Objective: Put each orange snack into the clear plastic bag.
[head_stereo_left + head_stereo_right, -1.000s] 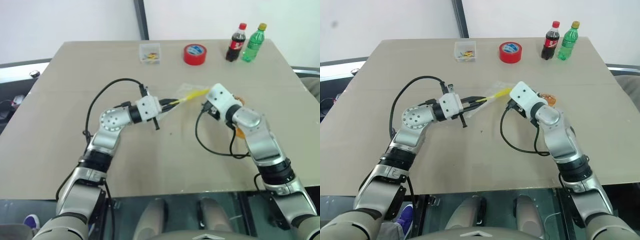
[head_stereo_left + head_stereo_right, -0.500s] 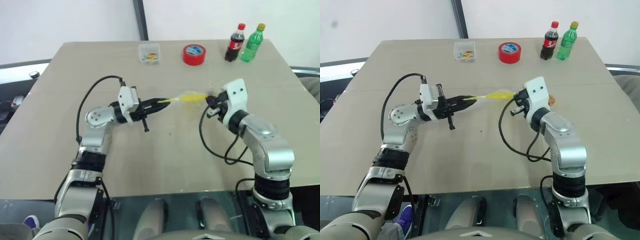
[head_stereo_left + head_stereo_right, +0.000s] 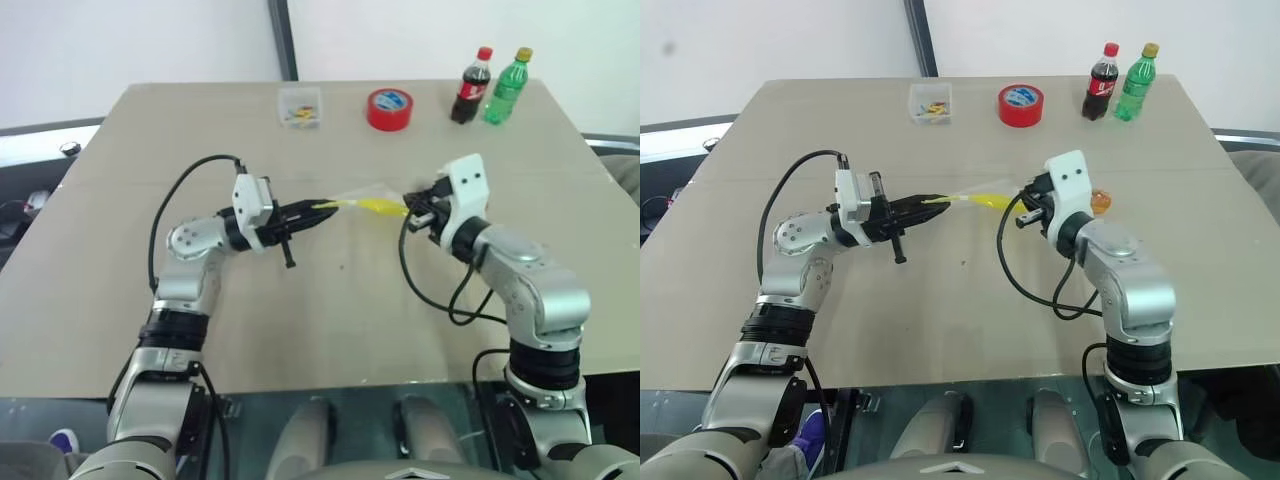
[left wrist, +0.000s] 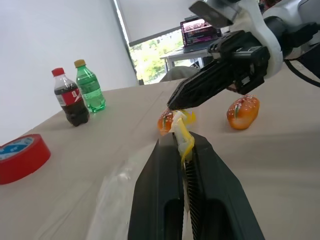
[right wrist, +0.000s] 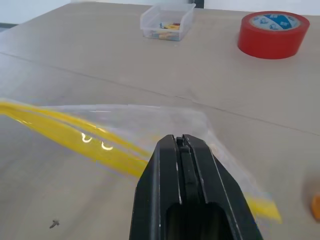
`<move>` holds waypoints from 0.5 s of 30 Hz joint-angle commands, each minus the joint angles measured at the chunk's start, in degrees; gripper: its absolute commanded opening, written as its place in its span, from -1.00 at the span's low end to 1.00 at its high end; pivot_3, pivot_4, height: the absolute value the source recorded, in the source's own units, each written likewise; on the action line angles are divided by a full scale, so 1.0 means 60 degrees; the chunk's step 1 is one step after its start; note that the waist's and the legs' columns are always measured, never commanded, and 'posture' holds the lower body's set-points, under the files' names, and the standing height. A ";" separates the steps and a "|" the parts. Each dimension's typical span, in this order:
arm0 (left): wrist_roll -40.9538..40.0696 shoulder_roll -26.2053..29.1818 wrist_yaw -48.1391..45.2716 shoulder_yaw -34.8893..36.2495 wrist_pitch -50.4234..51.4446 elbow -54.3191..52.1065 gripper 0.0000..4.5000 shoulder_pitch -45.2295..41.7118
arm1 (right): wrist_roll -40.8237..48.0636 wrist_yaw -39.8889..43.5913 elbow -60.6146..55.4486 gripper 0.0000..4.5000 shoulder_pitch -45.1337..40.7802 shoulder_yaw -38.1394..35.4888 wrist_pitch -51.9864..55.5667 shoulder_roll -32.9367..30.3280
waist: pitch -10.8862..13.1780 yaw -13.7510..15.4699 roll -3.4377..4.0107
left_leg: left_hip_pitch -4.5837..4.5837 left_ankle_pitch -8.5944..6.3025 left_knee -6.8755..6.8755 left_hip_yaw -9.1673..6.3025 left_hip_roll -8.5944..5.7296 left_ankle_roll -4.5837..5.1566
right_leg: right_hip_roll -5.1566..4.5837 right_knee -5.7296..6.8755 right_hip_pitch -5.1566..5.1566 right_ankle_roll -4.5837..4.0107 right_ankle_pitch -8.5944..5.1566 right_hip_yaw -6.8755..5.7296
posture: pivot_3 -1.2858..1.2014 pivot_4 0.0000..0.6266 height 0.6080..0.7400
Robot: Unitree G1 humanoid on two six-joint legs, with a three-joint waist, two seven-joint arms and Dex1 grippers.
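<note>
Starting at the left: one left gripper [image 3: 318, 208], pointing toward the robot's right, fingers clamped on the yellow seal strip at one end of the clear plastic bag [image 3: 367, 200]. One bag only, held up off the table [image 3: 150, 150] and stretched between the two arms, yellow strip running across it. Behind, near the table's far edge, one small clear box [image 3: 300, 106] with tiny yellow-orange bits inside, then one red tape roll [image 3: 389, 109] just to its right. At the bag's other end, one right gripper [image 3: 412, 207], fingers pressed together on the bag's edge, its tips a short way apart from the left gripper's tips. Two orange snacks, counted in the left wrist view: one [image 4: 166, 120] lying on the table just behind the pinched strip, partly hidden by it, the other [image 4: 243, 111] lying a little apart from it under the right arm; neither inside the bag. Far right at the back, two bottles standing upright side by side: one dark cola bottle [image 3: 473, 86] with a red cap, one green bottle [image 3: 505, 87] with a yellow cap.
</note>
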 commanded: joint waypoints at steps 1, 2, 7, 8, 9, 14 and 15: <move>-0.0052 0.0050 0.0104 0.0238 0.0051 -0.0469 -1.00 0.0013 | 0.0183 0.0023 -0.0841 -0.96 0.0203 0.0133 -0.0253 -0.0491 | 0.0000 -0.0003 0.0000 | 0.0000 0.0000 0.0000 0.0000 0.0000 0.0000 | 0.0000 -0.0001 0.0000 0.0000 0.0000 0.0000 | 0.03 -0.52 1.00; -0.0057 0.0053 0.0098 0.0232 0.0061 -0.0484 -1.00 0.0024 | 0.0057 0.0086 -0.0933 -0.96 0.0304 0.0402 -0.0559 -0.0780 | 0.0000 -0.0003 0.0000 | 0.0000 0.0000 0.0000 0.0001 0.0000 0.0000 | 0.0000 -0.0002 0.0000 0.0000 0.0000 0.0001 | 0.03 -0.52 1.00; -0.0090 0.0058 0.0037 0.0208 0.0187 -0.0595 -1.00 0.0088 | -0.1114 0.0321 -0.0574 -0.74 0.0567 0.1869 -0.2486 -0.2521 | 0.0001 -0.0019 0.0001 | 0.0001 0.0000 0.0000 0.0004 -0.0001 0.0000 | 0.0000 -0.0003 0.0001 0.0002 -0.0001 0.0001 | 0.03 -0.52 1.00; -0.0088 0.0059 0.0024 0.0206 0.0194 -0.0606 -1.00 0.0101 | -0.1372 0.0347 -0.0459 -0.59 0.0597 0.2117 -0.2867 -0.2816 | 0.0001 -0.0024 0.0000 | 0.0002 0.0000 0.0000 0.0007 -0.0001 0.0000 | 0.0001 -0.0004 0.0001 0.0002 -0.0002 0.0002 | 0.03 -0.52 1.00; -0.0084 0.0064 0.0012 0.0200 0.0202 -0.0629 -1.00 0.0116 | -0.1833 0.0365 -0.0327 -0.39 0.0615 0.2478 -0.3401 -0.3256 | 0.0001 -0.0024 0.0000 | 0.0002 0.0000 0.0000 0.0008 -0.0001 0.0001 | 0.0001 -0.0004 0.0001 0.0003 -0.0002 0.0002 | 0.03 -0.52 1.00; -0.0104 0.0073 0.0008 0.0203 0.0294 -0.0733 -1.00 0.0174 | -0.2880 0.0793 0.0310 -0.26 0.0632 0.3369 -0.5045 -0.4344 | 0.0002 -0.0002 -0.0003 | 0.0000 0.0000 0.0000 0.0009 -0.0001 0.0001 | -0.0001 -0.0014 0.0004 0.0003 -0.0002 0.0002 | 0.03 -0.52 1.00; -0.0107 0.0072 0.0012 0.0206 0.0316 -0.0777 -1.00 0.0200 | -0.3126 0.0891 0.0545 -0.26 0.0590 0.3586 -0.5408 -0.4517 | 0.0002 -0.0004 -0.0004 | 0.0000 0.0000 0.0000 0.0007 0.0000 0.0001 | 0.0000 -0.0018 0.0005 0.0003 -0.0002 0.0000 | 0.03 -0.52 1.00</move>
